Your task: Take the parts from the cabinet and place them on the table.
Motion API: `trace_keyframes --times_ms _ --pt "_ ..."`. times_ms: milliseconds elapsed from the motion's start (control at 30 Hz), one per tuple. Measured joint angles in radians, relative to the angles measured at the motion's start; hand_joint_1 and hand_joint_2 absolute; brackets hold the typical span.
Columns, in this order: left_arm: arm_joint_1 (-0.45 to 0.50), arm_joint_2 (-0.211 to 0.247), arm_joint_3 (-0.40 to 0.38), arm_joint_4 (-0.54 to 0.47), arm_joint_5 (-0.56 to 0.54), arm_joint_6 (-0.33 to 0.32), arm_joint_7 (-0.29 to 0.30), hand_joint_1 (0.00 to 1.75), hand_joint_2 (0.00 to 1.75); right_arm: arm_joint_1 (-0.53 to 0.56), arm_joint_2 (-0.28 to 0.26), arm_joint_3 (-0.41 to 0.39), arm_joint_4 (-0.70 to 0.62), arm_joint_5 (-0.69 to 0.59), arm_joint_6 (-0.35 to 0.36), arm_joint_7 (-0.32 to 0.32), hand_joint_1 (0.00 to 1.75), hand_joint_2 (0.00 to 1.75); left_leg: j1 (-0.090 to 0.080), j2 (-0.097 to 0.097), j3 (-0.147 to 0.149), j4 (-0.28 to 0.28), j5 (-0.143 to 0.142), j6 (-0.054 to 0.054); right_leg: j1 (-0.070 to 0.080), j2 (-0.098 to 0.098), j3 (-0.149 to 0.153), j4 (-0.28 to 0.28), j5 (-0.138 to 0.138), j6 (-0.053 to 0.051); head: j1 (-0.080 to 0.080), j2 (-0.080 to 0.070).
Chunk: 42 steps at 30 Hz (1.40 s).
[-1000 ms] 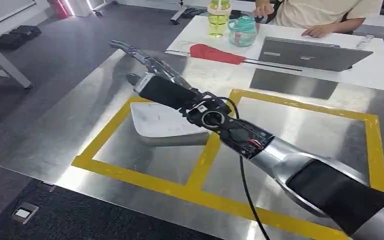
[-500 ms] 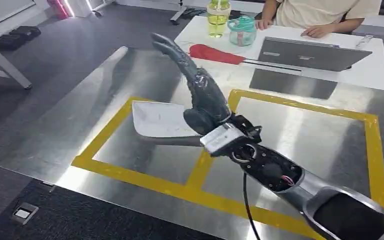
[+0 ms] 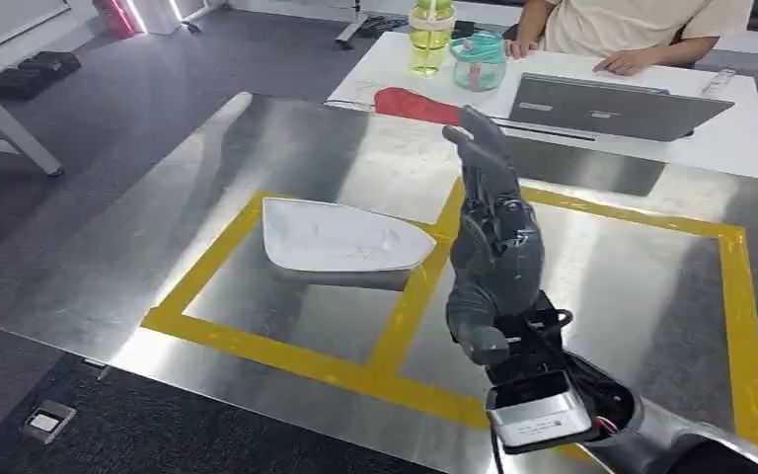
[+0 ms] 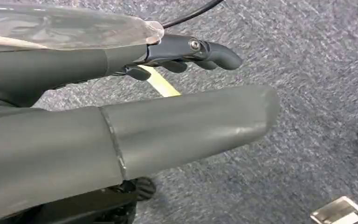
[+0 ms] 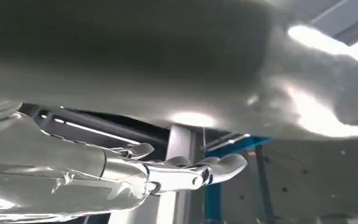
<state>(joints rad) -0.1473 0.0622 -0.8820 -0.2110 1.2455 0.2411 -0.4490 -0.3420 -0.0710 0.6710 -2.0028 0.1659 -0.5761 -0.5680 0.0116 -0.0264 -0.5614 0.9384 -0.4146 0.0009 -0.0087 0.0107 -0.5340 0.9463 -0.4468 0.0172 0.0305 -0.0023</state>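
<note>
A white curved part (image 3: 341, 237) lies on the steel table (image 3: 158, 237), inside the left square of yellow tape (image 3: 286, 348). My right hand (image 3: 493, 247) is raised above the table to the right of the part, over the tape's middle strip, fingers stretched out and holding nothing. In the right wrist view the same hand (image 5: 168, 172) looks blurred, with straight fingers and nothing in them. My left hand (image 4: 168, 107) hangs over grey carpet, fingers apart and holding nothing.
Behind the steel table stands a white desk with a grey laptop (image 3: 612, 104), a red cloth (image 3: 424, 104), a green bottle (image 3: 432, 38) and a teal cup (image 3: 479, 59). A person (image 3: 632, 25) sits at it. The steel table's near edge borders dark carpet.
My right arm has swung back from beyond the white part toward the right and nearer to me, and the hand has turned upright. The white part has stayed in place.
</note>
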Motion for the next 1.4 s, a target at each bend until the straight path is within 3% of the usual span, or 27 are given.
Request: trace_keyframes --times_ms 433,633,867,1033,1100,1200,1300,1333,1367,1400 --pt "0.008 -0.004 0.002 0.0 0.004 -0.022 -0.002 0.0 0.0 0.029 -0.016 -0.001 -0.053 0.0 -0.021 -0.01 0.0 0.0 0.0 0.0 0.0 0.0 0.0 0.0 0.0 0.0 0.0 0.0 0.0 0.0 0.0 0.0" --pt "0.008 -0.007 0.019 0.0 0.019 -0.047 0.059 0.0 0.0 0.029 -0.018 -0.001 -0.053 -0.002 -0.017 -0.009 0.0 0.0 0.0 0.0 0.0 0.0 0.0 0.0 0.0 0.0 0.0 0.0 0.0 0.0 0.0 0.0" --pt "0.008 -0.009 0.024 0.0 0.021 -0.049 0.067 0.0 0.0 0.029 -0.018 0.0 -0.054 -0.004 -0.016 -0.008 0.0 0.0 0.0 0.0 0.0 0.0 0.0 0.0 0.0 0.0 0.0 0.0 0.0 0.0 0.0 0.0" --pt "0.009 -0.009 0.024 0.0 0.023 -0.057 0.116 0.0 0.0 0.029 -0.018 0.0 -0.054 -0.014 0.001 -0.006 0.0 0.0 0.0 0.0 0.0 0.0 0.0 0.0 0.0 0.0 0.0 0.0 0.0 0.0 0.0 0.0" --pt "0.01 -0.009 0.024 0.0 0.025 -0.061 0.122 0.0 0.0 0.029 -0.018 0.0 -0.053 -0.016 0.009 -0.01 0.0 0.0 -0.003 0.0 -0.002 0.007 -0.005 0.011 -0.003 0.0 0.002 -0.002 0.0 0.005 -0.001 0.0" --pt "0.011 -0.009 0.024 0.0 0.031 -0.063 0.126 0.0 0.0 0.029 -0.018 0.0 -0.053 -0.02 0.018 -0.012 0.0 0.0 -0.003 0.0 -0.003 0.012 -0.008 0.018 -0.003 0.0 0.004 -0.002 -0.001 0.008 -0.002 0.0" --pt "0.011 -0.009 0.024 0.0 0.029 -0.064 0.132 0.0 0.0 0.028 -0.018 0.0 -0.054 -0.021 0.019 -0.012 0.0 0.0 -0.006 0.0 0.0 0.008 -0.005 0.026 -0.005 0.0 0.009 -0.01 0.003 0.018 -0.003 0.0" --pt "0.011 -0.011 0.024 0.0 0.025 -0.065 0.137 0.0 0.0 0.028 -0.018 0.0 -0.056 -0.019 0.019 -0.01 0.0 0.0 0.007 0.001 0.011 -0.016 0.004 0.03 -0.001 -0.001 0.01 -0.009 -0.002 0.022 -0.001 0.0" --pt "0.01 -0.014 0.024 0.0 0.022 -0.068 0.14 0.0 0.0 0.028 -0.018 -0.001 -0.059 -0.014 0.019 -0.007 0.0 0.0 0.006 0.005 0.018 -0.026 0.008 0.028 -0.003 -0.003 0.006 0.01 -0.019 0.025 0.003 0.0" --pt "0.01 -0.014 0.024 0.0 0.021 -0.071 0.14 0.0 0.0 0.026 -0.02 -0.002 -0.061 -0.01 0.019 -0.003 0.0 0.0 0.007 0.006 0.02 -0.028 0.01 0.032 -0.004 -0.003 -0.018 0.067 -0.058 0.027 0.008 0.0"
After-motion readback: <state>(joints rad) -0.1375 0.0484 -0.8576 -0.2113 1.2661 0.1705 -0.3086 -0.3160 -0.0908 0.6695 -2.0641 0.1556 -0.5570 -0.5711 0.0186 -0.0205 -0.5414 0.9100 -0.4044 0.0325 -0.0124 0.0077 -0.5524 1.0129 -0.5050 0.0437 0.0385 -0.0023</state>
